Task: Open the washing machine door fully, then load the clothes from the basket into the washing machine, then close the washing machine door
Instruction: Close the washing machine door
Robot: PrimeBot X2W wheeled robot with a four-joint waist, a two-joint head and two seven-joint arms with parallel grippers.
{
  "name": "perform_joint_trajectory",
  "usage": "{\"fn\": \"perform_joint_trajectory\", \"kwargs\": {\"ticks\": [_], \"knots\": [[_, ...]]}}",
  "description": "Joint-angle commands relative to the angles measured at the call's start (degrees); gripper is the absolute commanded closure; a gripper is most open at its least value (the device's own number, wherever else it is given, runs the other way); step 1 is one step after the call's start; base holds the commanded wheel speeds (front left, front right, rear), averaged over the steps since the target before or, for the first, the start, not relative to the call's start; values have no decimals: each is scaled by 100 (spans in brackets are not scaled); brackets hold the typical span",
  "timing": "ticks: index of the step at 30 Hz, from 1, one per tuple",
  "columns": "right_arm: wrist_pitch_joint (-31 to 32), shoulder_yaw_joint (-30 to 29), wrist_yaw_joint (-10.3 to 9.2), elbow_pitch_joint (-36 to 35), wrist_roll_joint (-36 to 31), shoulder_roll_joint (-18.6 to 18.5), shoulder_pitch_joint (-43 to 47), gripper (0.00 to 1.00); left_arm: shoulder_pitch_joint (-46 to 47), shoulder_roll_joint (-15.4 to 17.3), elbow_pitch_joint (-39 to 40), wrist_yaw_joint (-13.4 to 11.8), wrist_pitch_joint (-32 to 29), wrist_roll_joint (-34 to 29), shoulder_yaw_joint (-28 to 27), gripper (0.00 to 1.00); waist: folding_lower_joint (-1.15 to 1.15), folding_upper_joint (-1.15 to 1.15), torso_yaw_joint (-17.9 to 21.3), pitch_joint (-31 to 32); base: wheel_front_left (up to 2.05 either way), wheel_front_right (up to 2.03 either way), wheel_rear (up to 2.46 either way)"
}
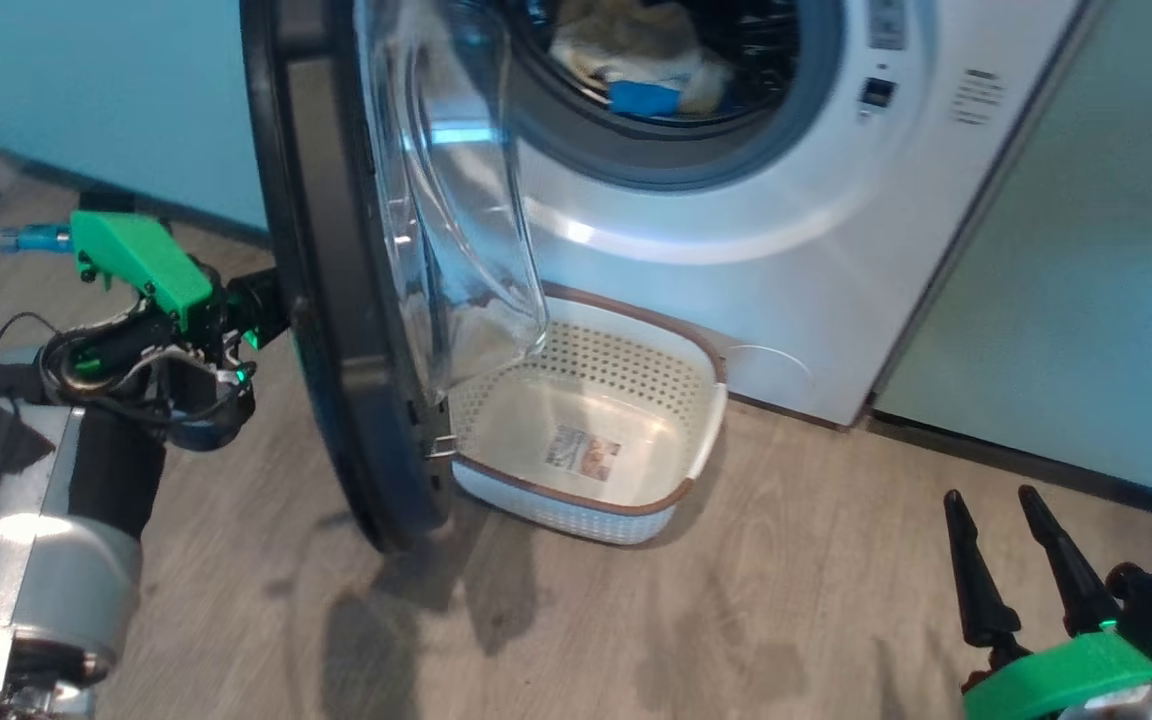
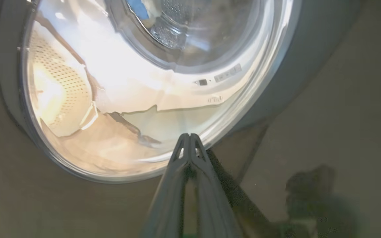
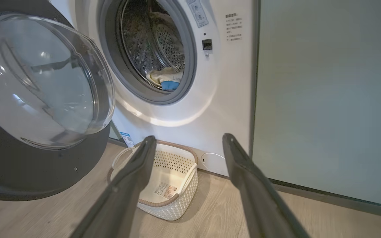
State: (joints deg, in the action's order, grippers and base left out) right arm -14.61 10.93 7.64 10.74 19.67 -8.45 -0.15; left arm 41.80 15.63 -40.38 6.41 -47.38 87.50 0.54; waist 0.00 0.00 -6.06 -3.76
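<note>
A large white front-loading washing machine (image 1: 736,250) stands on a pale wood-plank floor (image 1: 786,620), between a teal wall (image 1: 86,100) and a pale green cabinet (image 1: 1086,250). Beside the drum opening are a small dark latch slot and several lines of grey printed text (image 3: 233,28), too small to read. A small blue label sticker (image 3: 126,137) sits low on the front; its writing is not legible either.

The big round glossy black door (image 1: 336,300) stands swung out, its clear glass bowl hanging over the left end of a small cream perforated plastic basket with a brown rim (image 1: 696,400). The basket rests on the floor against the machine's foot. A printed label sticker (image 1: 583,453) shows on its bottom, the text blurred.

The pale yellow clothes with a bright blue piece (image 1: 636,60) lie low at the front of the steel drum.

The left gripper (image 2: 189,137) has its fingers pressed together, tips at the lower rim of the door's window on the outer face. The right gripper (image 1: 991,493) is spread wide, holding nothing, above the floor well apart from the basket.
</note>
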Motion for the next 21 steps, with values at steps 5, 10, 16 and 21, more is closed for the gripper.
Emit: {"fn": "perform_joint_trajectory", "kwargs": {"ticks": [5, 10, 16, 21], "knots": [[-39, 61, -15, -168, 25, 10, -97, 0, 94, 120, 410, 18, 38, 93, -166, 100, 0, 0, 480, 9, 0, 0, 0], [-39, 66, -15, -179, 21, 26, -130, 0, 58, 68, 493, 20, 168, 98, -227, 100, 0, 0, 843, -29, 0, 0, 0], [-39, 65, -15, -197, 22, 27, -185, 0, 27, 32, 538, 30, 279, 97, -282, 100, 0, 0, 1294, -101, 0, 0, 0], [-39, 49, -15, -199, 25, 30, -201, 0, 20, 9, 528, 39, 339, 69, -286, 100, 0, 0, 1558, -135, 0, 0, 0]]}}
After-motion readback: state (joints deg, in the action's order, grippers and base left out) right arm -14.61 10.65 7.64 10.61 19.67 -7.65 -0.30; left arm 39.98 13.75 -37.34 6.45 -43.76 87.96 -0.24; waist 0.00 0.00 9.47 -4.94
